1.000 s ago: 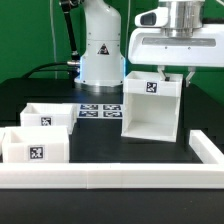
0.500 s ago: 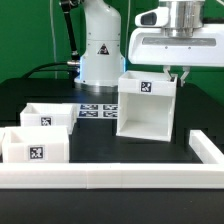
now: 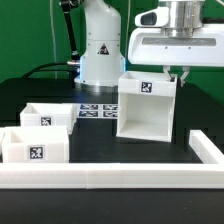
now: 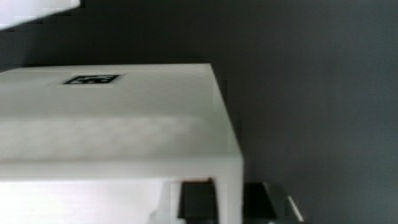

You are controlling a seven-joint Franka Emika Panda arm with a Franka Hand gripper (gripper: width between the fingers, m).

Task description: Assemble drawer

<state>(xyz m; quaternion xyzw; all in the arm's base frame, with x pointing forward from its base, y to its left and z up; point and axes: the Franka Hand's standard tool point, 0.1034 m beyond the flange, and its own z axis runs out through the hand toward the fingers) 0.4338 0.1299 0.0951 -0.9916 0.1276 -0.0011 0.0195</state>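
The drawer's tall white housing (image 3: pixel 148 110) stands open-fronted on the black table, right of centre, with a tag on its top. My gripper (image 3: pixel 178 76) is at its top edge on the exterior view's right. In the wrist view the housing's top (image 4: pixel 107 120) fills the lower left of the frame, and my gripper (image 4: pixel 230 200) has one dark finger (image 4: pixel 198 203) inside and one outside the side wall, shut on it. Two small tagged trays, one (image 3: pixel 48 115) behind the other (image 3: pixel 35 148), sit on the exterior view's left.
A long low white rail (image 3: pixel 110 180) runs along the front and turns up at the exterior view's right. The marker board (image 3: pixel 98 110) lies flat behind the housing. The arm's white base (image 3: pixel 100 50) stands at the back.
The housing has shifted slightly toward the exterior view's left with my gripper on its wall, then stayed still. The trays have not moved.
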